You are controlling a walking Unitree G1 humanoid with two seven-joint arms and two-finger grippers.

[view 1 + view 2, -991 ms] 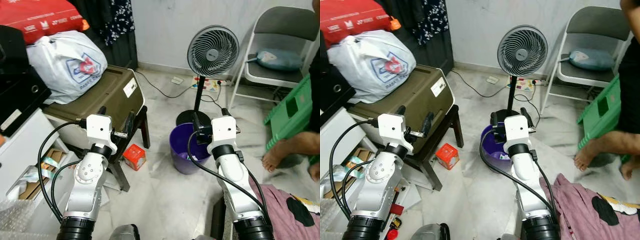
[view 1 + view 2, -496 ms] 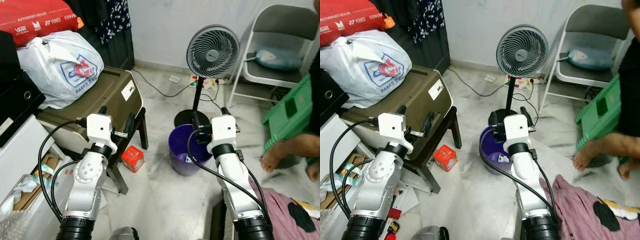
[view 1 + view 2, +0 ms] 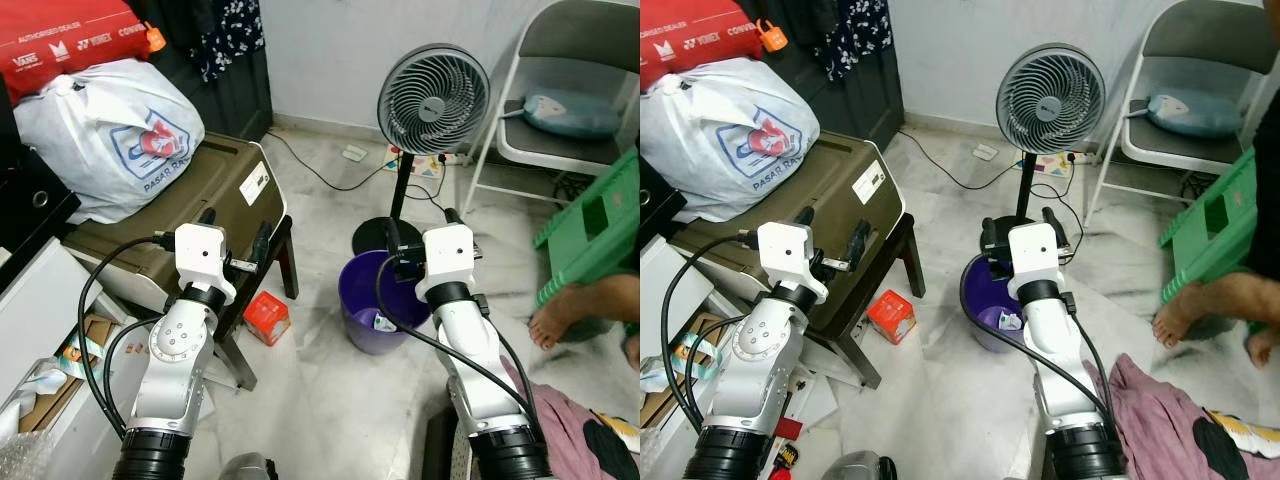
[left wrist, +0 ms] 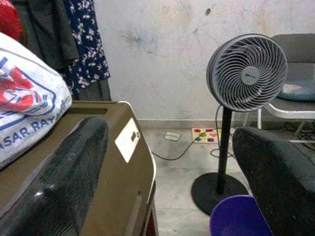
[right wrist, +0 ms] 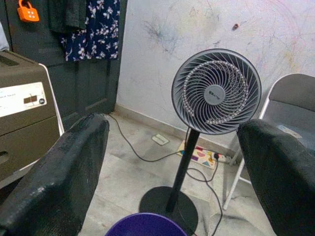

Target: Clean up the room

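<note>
My left gripper point(image 3: 233, 232) is up in front of me, and my right gripper point(image 3: 420, 232) is up beside it. A bucket point(image 3: 370, 300) sits on the floor between my arms. A fan point(image 3: 433, 100) stands just behind the bucket. A small box point(image 3: 267, 317) lies on the floor to the left of the bucket, beside a stool point(image 3: 285, 260). A case point(image 3: 190, 205) lies on the stool, and a bag point(image 3: 100, 135) lies on the case. A chair point(image 3: 560, 110) stands right of the fan. A person's foot point(image 3: 560, 320) is on the floor at my right.

The white plastic bag point(image 3: 105, 135) on the brown case at far left carries a red-and-blue emblem with the words "PASAR RAYA". The red package point(image 3: 70, 40) above it shows white lettering, of which "AUTHORISED DEALER" can be made out; its other marks include "VANS" and "YONEX".
</note>
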